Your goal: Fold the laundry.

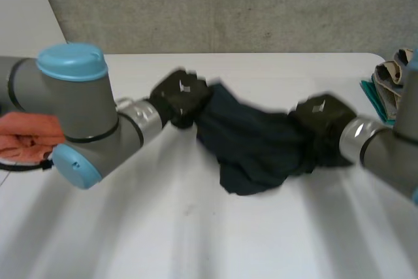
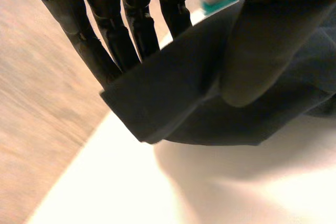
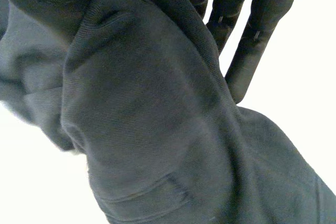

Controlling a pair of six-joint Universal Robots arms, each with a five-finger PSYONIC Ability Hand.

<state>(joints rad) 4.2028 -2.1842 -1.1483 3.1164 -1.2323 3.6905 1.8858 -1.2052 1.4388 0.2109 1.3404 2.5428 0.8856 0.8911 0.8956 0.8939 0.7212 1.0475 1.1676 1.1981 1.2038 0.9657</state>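
Note:
A dark navy garment [image 1: 255, 142] hangs bunched between my two hands over the white table [image 1: 196, 227]. My left hand [image 1: 183, 96] holds its left edge. In the left wrist view the straight fingers [image 2: 121, 30] lie behind a folded edge of the garment [image 2: 173, 98] and the thumb [image 2: 262, 51] presses on it from the front. My right hand [image 1: 323, 125] grips the garment's right side. In the right wrist view the cloth [image 3: 152, 129] bunches across the palm, with the fingers [image 3: 247, 40] behind it.
An orange cloth [image 1: 23, 138] lies at the table's left edge behind my left arm. A pile of teal and beige clothes [image 1: 388, 83] sits at the far right. A grey wall stands behind the table.

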